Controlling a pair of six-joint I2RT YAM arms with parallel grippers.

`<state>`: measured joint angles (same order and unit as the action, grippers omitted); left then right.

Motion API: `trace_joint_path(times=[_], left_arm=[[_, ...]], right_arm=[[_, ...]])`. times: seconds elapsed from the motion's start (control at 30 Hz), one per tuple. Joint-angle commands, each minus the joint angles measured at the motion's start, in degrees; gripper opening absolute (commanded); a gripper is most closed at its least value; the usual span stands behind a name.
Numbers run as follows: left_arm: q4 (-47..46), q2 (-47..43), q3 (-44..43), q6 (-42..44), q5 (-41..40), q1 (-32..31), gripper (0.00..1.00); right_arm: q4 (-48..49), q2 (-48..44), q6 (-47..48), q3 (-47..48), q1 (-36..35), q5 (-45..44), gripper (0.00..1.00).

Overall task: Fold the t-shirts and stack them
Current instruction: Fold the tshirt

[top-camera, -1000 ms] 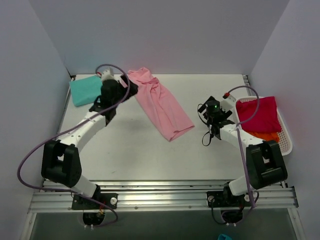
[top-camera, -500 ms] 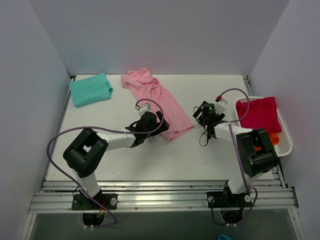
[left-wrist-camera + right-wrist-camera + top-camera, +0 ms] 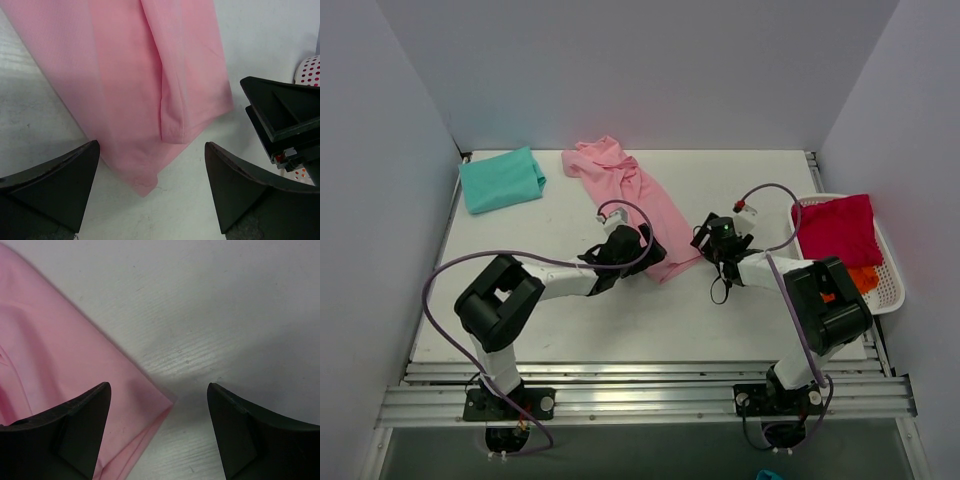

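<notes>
A light pink t-shirt [image 3: 635, 200] lies as a long folded strip across the middle of the table, its near end pointing front right. My left gripper [image 3: 656, 254] hovers open over that end's near corner; the left wrist view shows the pink cloth [image 3: 125, 75] reaching down between the fingers [image 3: 55, 185]. My right gripper [image 3: 706, 240] stands open at the end's right corner, with the pink hem corner [image 3: 75, 380] between its jaws. A folded teal t-shirt [image 3: 500, 180] lies at the back left. A crimson t-shirt [image 3: 835, 228] and an orange one [image 3: 861, 273] fill the basket.
The white mesh basket [image 3: 892, 290] stands at the table's right edge. Grey walls close in the left, back and right sides. The right gripper's black body [image 3: 285, 120] shows close by in the left wrist view. Bare table [image 3: 570, 320] spreads in front of the pink shirt.
The left arm has swung from the teal shirt at the back left down to the pink shirt's near end. The right gripper has moved left to the shirt's corner.
</notes>
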<state>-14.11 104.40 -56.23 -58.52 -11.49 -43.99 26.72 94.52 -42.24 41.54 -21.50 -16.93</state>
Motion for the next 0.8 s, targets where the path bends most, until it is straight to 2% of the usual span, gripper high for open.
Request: trace_joint_path(times=[0.0,0.33,0.5,0.67,0.77], left_arm=[[2.85,-2.18,-1.17,-1.86,-1.08,-1.71,0.95],[3.74,-0.08,0.95,-6.43,-2.14,-4.7,0.84],[3.21,3.35,-0.63,-6.52,-2.66,-4.79,0.66],[3.12,6.68,-3.27,-5.11,-3.45,-4.44,0.55],[3.04,9.49,-5.11,-3.71,-3.11,-3.13,0.42]], right_arm=[[-0.61,-2.14,-0.74,-0.76,-0.3,-2.67,0.73],[-1.5,-3.91,-0.83,-1.46,-0.83,-4.08,0.73],[-1.58,-3.38,-0.65,-1.37,-0.83,-4.08,0.73],[-1.58,-3.64,-0.39,-1.55,-0.83,-4.6,0.73],[-1.5,-3.55,-0.39,-1.55,-0.83,-4.61,0.73]])
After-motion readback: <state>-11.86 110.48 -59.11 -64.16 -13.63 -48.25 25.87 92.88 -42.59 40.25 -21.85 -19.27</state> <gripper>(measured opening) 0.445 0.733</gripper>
